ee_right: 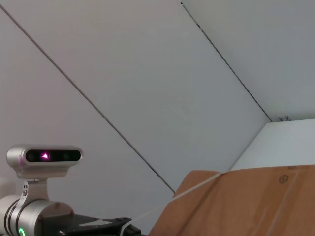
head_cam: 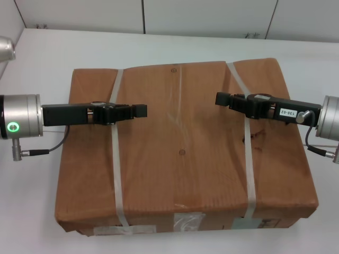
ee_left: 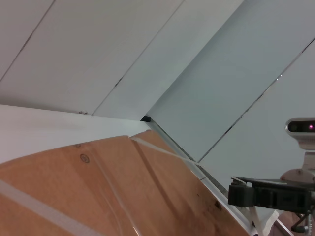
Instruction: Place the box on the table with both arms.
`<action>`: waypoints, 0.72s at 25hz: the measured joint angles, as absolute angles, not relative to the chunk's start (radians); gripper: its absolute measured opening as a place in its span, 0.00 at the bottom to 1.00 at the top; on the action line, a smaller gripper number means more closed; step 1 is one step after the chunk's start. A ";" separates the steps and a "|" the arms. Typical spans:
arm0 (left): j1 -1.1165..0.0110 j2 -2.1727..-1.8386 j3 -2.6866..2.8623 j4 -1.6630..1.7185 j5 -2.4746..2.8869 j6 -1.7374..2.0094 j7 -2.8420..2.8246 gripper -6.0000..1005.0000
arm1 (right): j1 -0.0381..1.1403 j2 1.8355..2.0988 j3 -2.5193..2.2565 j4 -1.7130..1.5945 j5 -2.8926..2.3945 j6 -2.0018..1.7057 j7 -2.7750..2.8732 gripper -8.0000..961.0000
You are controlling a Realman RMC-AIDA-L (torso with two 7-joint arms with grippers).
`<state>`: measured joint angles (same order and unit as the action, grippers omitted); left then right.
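Observation:
The brown paper-wrapped box (head_cam: pixel 180 153) lies flat on the white table (head_cam: pixel 42 63), with two white straps across it and tape and labels on its near edge. My left gripper (head_cam: pixel 141 110) hovers over the box's left half and points right, jaws slightly open and empty. My right gripper (head_cam: pixel 222 99), with a small white label, hovers over the right half and points left, shut and empty. A gap over the box's middle separates the two. The box also shows in the left wrist view (ee_left: pixel 98 196) and in the right wrist view (ee_right: pixel 246 206).
The table extends beyond the box on the left, right and far side. A panelled white wall (head_cam: pixel 159 13) stands behind the table. Cables hang from both silver wrists beside the box.

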<state>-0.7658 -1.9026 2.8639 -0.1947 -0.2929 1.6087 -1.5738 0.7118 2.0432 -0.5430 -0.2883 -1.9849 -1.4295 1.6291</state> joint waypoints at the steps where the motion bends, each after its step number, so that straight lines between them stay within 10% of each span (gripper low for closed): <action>1: -0.766 -1.903 2.864 -0.195 -0.293 1.609 -1.574 0.10 | 0.712 2.043 -0.543 -0.288 -1.985 -1.430 1.629 0.05; 18: -0.765 -1.904 2.864 -0.196 -0.293 1.608 -1.573 0.10 | 0.712 2.043 -0.543 -0.288 -1.982 -1.430 1.629 0.05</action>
<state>-0.7654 -1.9037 2.8639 -0.1963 -0.2929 1.6075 -1.5727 0.7118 2.0433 -0.5430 -0.2884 -1.9818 -1.4296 1.6290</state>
